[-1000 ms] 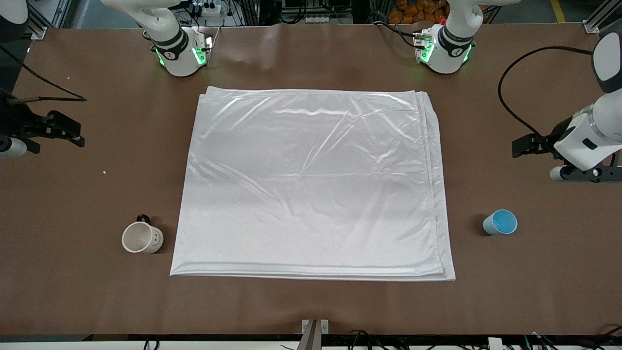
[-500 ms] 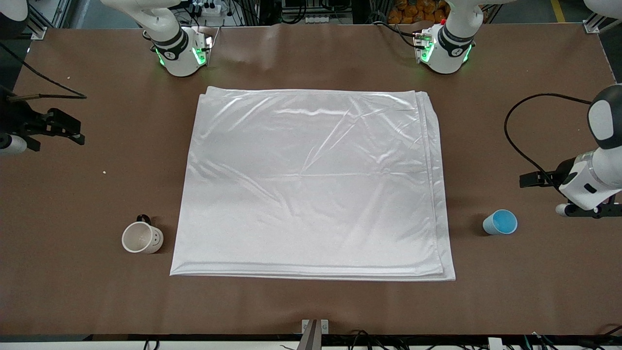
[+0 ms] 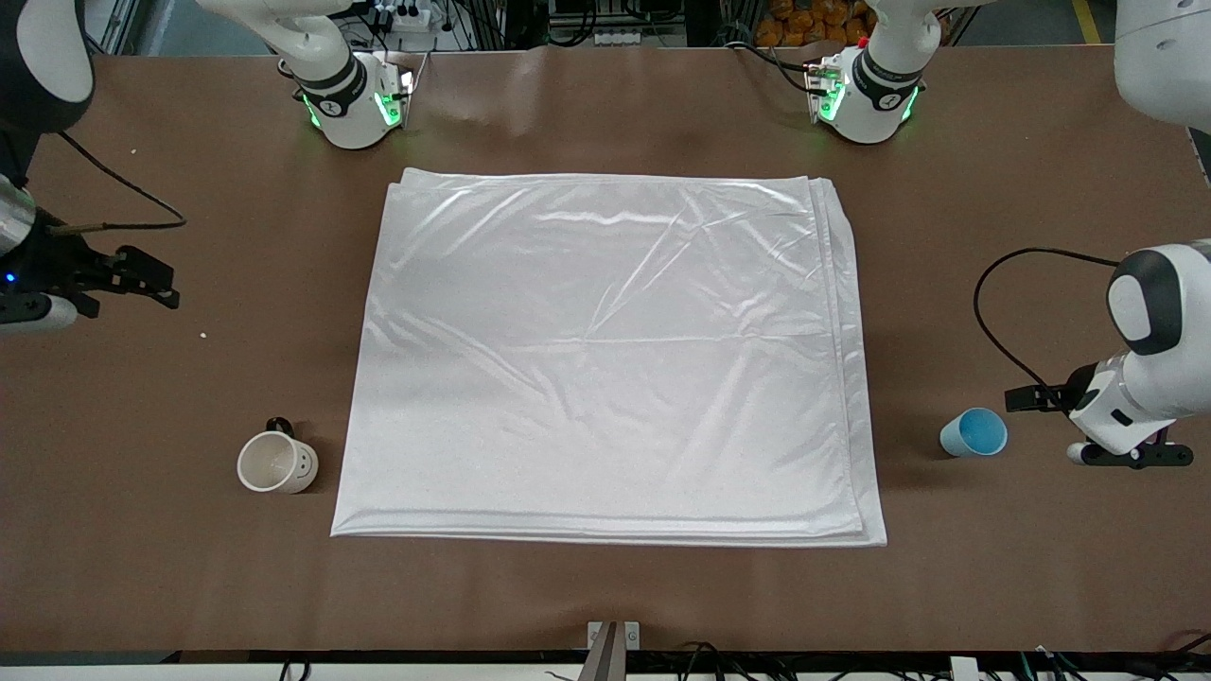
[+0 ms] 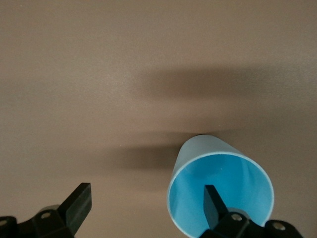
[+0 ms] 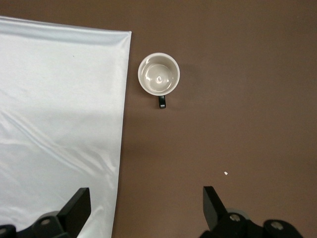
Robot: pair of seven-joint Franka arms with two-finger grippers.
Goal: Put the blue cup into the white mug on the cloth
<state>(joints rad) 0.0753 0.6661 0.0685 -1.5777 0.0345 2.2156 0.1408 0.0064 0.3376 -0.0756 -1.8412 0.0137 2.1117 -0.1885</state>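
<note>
Brown tabletop (image 3: 605, 596) carries the cloth (image 3: 605, 359), a shiny white sheet folded in layers and lightly creased, spread flat across the middle between the two arm bases. The blue cup (image 3: 974, 433) stands upright on the bare table, apart from the cloth's edge, toward the left arm's end. The white mug (image 3: 276, 462) stands upright on the bare table just beside the cloth's near corner, toward the right arm's end, its small black handle turned away from the front camera; its beige inside holds nothing.

The left gripper (image 4: 143, 206) hangs low just beside the blue cup (image 4: 220, 191), fingers spread wide and grasping nothing; in the left wrist view one finger (image 4: 214, 203) shows in front of the cup's open mouth, the other finger over bare table. The right gripper (image 5: 146, 208) hovers high over the table at the right arm's end, fingers released and empty; its wrist view looks down on the mug (image 5: 158, 74) and the cloth's edge (image 5: 59, 124), with a small white speck (image 5: 226, 173) on the table.
</note>
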